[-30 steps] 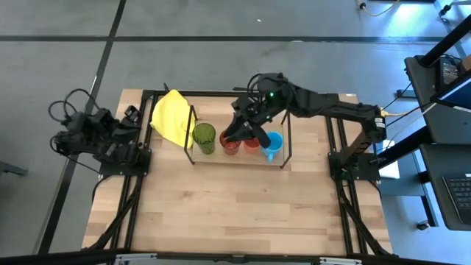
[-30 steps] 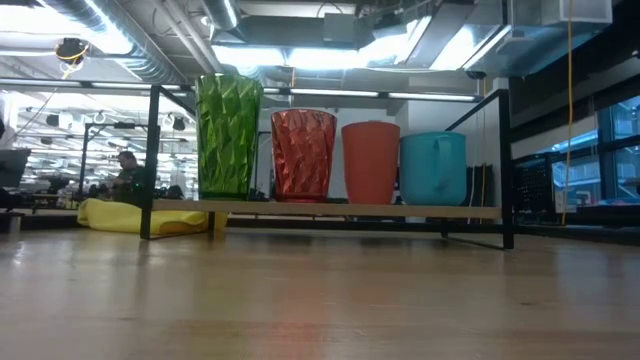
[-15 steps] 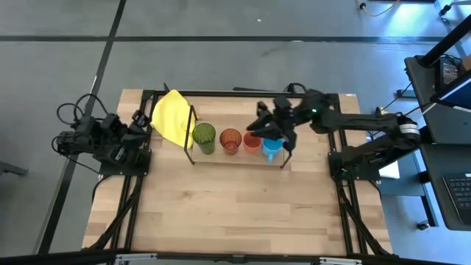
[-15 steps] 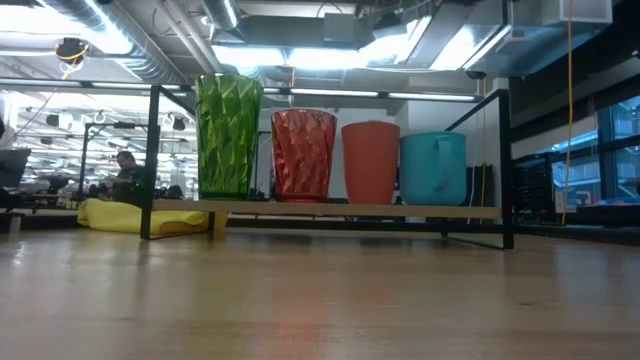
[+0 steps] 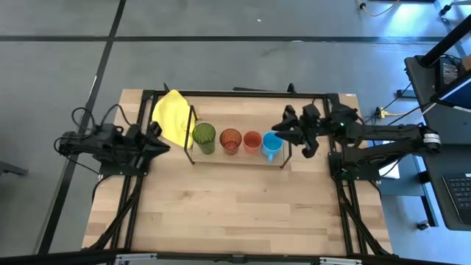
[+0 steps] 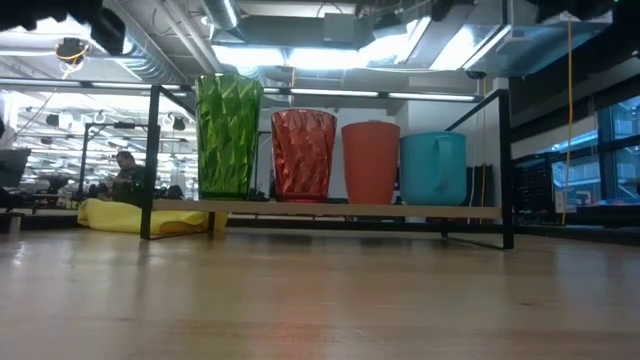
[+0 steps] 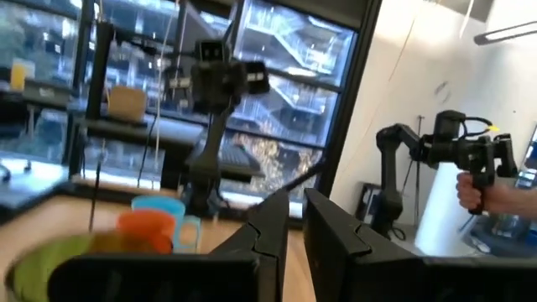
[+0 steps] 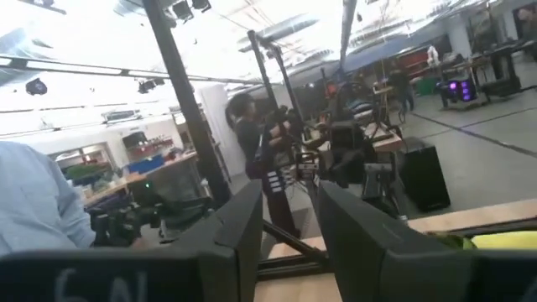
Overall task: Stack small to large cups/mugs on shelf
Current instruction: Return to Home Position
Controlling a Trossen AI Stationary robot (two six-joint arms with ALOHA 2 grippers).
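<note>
Green ribbed tumbler (image 5: 204, 138), red tumbler (image 5: 230, 140), orange cup (image 5: 252, 140) and blue mug (image 5: 271, 144) stand size-ranked on the wooden shelf (image 6: 300, 208), so right pincer (image 5: 291, 131) and left pincer (image 5: 158, 143) hang empty.

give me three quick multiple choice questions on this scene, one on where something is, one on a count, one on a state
1. Where does the yellow cloth lie?
A on the floor
B on the table by the shelf end nearest the green tumbler
C draped over an arm

2. How many cups stand on the shelf?
A two
B three
C four

3. What does the right gripper hold?
A the cloth
B nothing
C a cup

Answers:
1 B, the high view shows it on the tabletop next to that end.
2 C, the green tumbler, orange-red tumbler, red cup and blue mug stand in a row.
3 B, its wrist view shows the jaws apart with nothing between them.
</note>
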